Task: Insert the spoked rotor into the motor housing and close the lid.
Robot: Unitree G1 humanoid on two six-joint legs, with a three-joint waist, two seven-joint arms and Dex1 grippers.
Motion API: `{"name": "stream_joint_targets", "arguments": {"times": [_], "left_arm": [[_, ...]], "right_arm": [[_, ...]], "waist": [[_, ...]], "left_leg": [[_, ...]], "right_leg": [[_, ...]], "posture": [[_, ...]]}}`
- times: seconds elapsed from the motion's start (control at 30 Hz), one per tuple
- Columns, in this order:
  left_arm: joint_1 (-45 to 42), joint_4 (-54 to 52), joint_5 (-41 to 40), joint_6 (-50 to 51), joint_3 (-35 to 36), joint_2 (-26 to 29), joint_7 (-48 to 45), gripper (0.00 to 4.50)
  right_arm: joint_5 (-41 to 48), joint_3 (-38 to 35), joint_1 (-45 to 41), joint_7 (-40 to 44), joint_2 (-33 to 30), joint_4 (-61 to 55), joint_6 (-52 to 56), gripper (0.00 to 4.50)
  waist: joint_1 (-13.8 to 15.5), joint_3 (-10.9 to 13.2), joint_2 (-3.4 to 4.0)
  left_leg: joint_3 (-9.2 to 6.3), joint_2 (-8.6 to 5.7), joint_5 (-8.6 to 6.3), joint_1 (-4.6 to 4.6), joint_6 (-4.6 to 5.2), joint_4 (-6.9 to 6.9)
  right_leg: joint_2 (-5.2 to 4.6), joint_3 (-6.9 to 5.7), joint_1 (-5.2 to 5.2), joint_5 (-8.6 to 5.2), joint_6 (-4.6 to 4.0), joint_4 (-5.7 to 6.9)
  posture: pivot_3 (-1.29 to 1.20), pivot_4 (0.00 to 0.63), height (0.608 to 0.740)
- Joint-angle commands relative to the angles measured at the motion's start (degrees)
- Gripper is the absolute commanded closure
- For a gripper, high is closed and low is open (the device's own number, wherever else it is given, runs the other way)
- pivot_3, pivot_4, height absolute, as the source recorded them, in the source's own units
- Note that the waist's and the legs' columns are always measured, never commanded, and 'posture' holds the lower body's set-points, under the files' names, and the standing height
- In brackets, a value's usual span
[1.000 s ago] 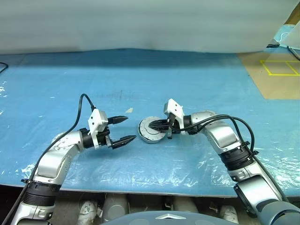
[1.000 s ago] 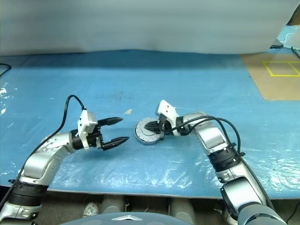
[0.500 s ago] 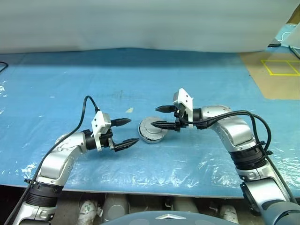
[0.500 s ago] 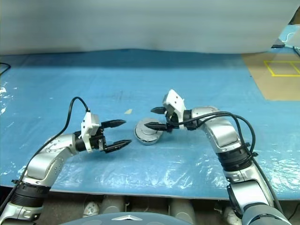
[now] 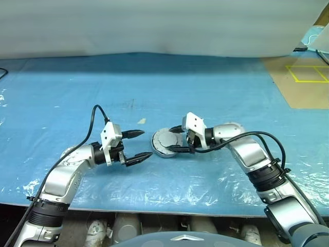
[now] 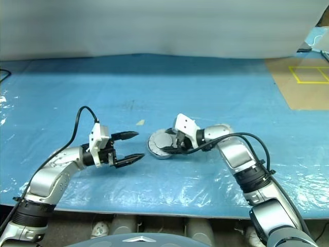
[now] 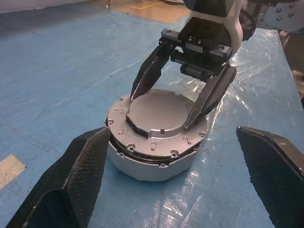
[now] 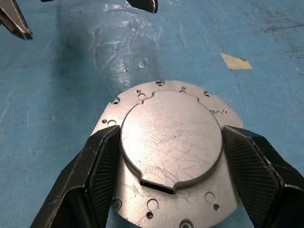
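Observation:
The motor housing (image 7: 142, 166), a round grey puck, sits on the blue table between my two grippers. The lid (image 7: 154, 114) lies on top of it, plain raised face up. My right gripper (image 5: 171, 139) is open and reaches over it from the right, one finger (image 8: 102, 175) on each side of the lid's raised face (image 8: 171, 137), close against its edge. My left gripper (image 5: 147, 143) hangs open just left of the housing, pointing at it, with nothing between its fingers (image 7: 76, 175). The spoked rotor is hidden.
The blue table (image 5: 77, 87) is covered in crinkled clear plastic. A small tan scrap of tape (image 5: 141, 121) lies just behind the housing. A brown patch with yellow tape lines (image 5: 303, 77) lies on the table top at its back right. The table's front edge is near my arms.
A second ago my right gripper lay nearly shut on top of the lid. It rose and opened, then came back down with its fingers on either side of the lid. My left gripper kept still.

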Motion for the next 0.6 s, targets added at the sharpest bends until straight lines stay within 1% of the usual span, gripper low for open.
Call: {"name": "stream_joint_targets", "arguments": {"times": [0.03, 0.13, 0.17, 0.2, 0.33, 0.6], "left_arm": [[-0.39, -1.58, -0.29, -1.20, 0.53, -0.01, -0.08, 0.00], [-0.27, -1.47, -0.19, -1.44, 0.61, -0.05, -0.03, 0.00], [-0.25, -1.43, -0.17, -1.54, 0.62, -0.07, 0.01, 0.00], [-0.23, -1.40, -0.16, -1.64, 0.62, -0.08, 0.04, 0.00], [-0.05, -1.52, -0.17, -1.83, 0.52, -0.24, 0.18, 0.00], [-0.57, -1.08, -0.07, -1.88, 0.52, -0.21, 0.11, 0.00]], "right_arm": [[-0.85, 0.32, -1.37, 0.35, 0.45, 0.67, -1.98, 1.00], [-1.77, 0.62, -1.22, 0.26, 0.49, 2.18, -3.38, 1.00], [-1.89, 0.62, -1.15, 0.35, 0.49, 2.39, -3.70, 1.38], [-1.92, 0.59, -1.08, 0.46, 0.48, 2.49, -3.96, 1.50], [-1.38, 0.05, -1.16, 0.28, 0.87, 2.59, -3.64, 1.50], [1.18, -1.89, -2.32, -0.60, 2.74, 2.27, 1.13, 1.50]], "waist": [[0.00, 0.00, 0.00], [-0.01, 0.00, 0.00], [-0.01, 0.00, 0.00], [-0.01, 0.00, 0.00], [-0.01, 0.00, 0.00], [-0.11, 0.00, 0.00]], "left_leg": [[0.00, 0.00, 0.00, 0.00, 0.00, 0.00], [0.00, 0.00, -0.01, 0.00, 0.01, 0.01], [0.00, 0.00, -0.01, 0.01, 0.01, 0.02], [0.00, 0.00, -0.01, 0.03, 0.02, 0.02], [0.00, 0.00, -0.03, 0.04, 0.04, 0.04], [0.00, 0.00, -0.03, 0.05, 0.05, 0.04]], "right_leg": [[0.00, 0.00, 0.00, 0.00, 0.00, 0.00], [0.00, 0.00, 0.00, 0.00, 0.00, 0.01], [0.00, 0.00, 0.01, 0.00, 0.00, 0.02], [0.00, 0.01, 0.01, 0.00, 0.00, 0.03], [0.00, 0.01, 0.02, 0.00, 0.00, 0.05], [0.00, 0.01, 0.03, 0.00, 0.00, 0.06]], "posture": [[0.00, 0.150, 0.740], [0.00, 0.150, 0.740], [0.00, 0.150, 0.740], [0.00, 0.150, 0.740], [0.00, 0.150, 0.740], [0.00, 0.150, 0.740]]}}
